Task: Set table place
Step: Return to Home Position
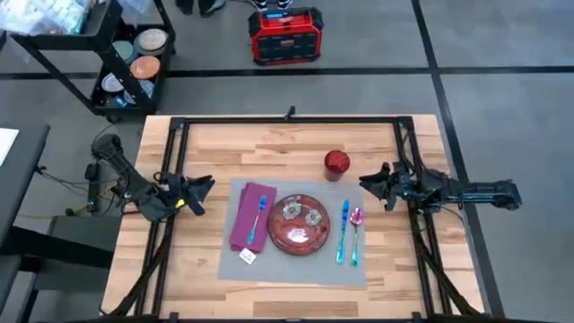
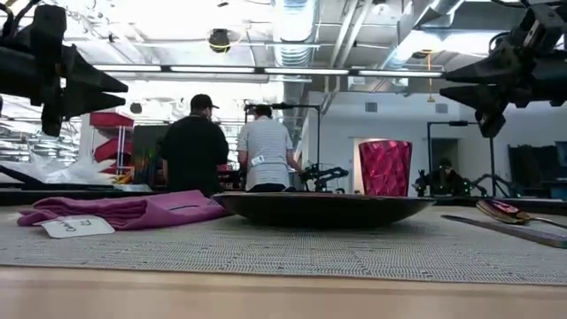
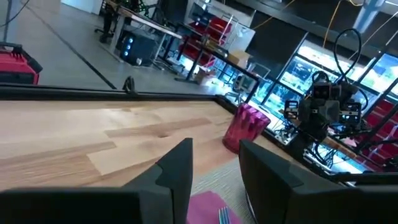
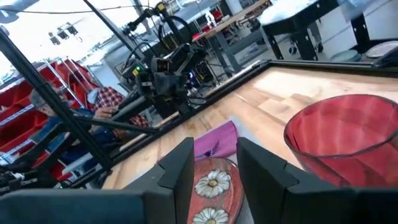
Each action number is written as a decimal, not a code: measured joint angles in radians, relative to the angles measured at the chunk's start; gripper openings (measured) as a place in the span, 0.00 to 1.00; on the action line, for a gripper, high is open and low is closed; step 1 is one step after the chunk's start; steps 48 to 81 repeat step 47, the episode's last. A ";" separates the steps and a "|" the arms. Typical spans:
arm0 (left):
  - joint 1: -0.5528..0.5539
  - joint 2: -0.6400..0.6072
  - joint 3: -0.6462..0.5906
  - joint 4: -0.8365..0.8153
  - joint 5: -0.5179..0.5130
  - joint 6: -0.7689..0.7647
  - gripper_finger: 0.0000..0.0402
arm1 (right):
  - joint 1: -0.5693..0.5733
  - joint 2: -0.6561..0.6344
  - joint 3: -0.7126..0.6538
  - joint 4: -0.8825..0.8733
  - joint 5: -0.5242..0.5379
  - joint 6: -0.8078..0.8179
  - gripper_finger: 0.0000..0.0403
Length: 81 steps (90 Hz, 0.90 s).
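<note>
On the plank table (image 1: 215,144) of a busy robotics lab, a place setting looks all but finished. At far left, the left gripper (image 1: 204,193) hangs above bare wood just off the left edge of the grey placemat (image 1: 296,267), its two fingers parted and carrying nothing.

On the mat, reading left to right:
- A folded magenta napkin (image 1: 244,220) lies lengthwise, a small white tag (image 1: 247,257) at its near end.
- A blue fork (image 1: 259,215) rests on top of the napkin.
- A red plate (image 1: 299,235) painted with daisies sits at the centre, just beside the napkin.
- A blue knife (image 1: 343,231) and a pink-bowled spoon (image 1: 356,229) lie side by side to the right of the plate.

A red cup (image 1: 336,162) stands upright on the wood just beyond the mat's far edge, roughly in line with the knife. At far right, the right gripper (image 1: 369,186) hovers off the mat's far right corner, near the cup but apart from it. Its fingers are likewise spread and empty.

Every piece appears to be where a setting wants it, and neither arm has anything in hand. To judge by this, the laying is done and only the arms' retreat to rest remains.
</note>
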 joint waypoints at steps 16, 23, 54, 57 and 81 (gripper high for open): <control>0.000 0.000 0.000 0.000 0.000 -0.004 0.28 | 0.000 0.021 0.000 0.000 0.000 0.001 0.27; 0.000 0.000 0.000 0.000 0.000 -0.003 0.28 | 0.000 0.022 0.000 0.000 0.001 0.001 0.27; 0.000 0.000 0.000 0.000 0.000 -0.004 0.28 | -0.024 0.022 0.000 0.000 0.003 0.003 0.27; 0.000 0.000 0.000 0.000 0.000 -0.004 0.28 | -0.024 0.022 0.000 0.000 0.003 0.003 0.27; 0.000 0.000 0.000 0.000 0.000 -0.004 0.28 | -0.024 0.022 0.000 0.000 0.003 0.003 0.27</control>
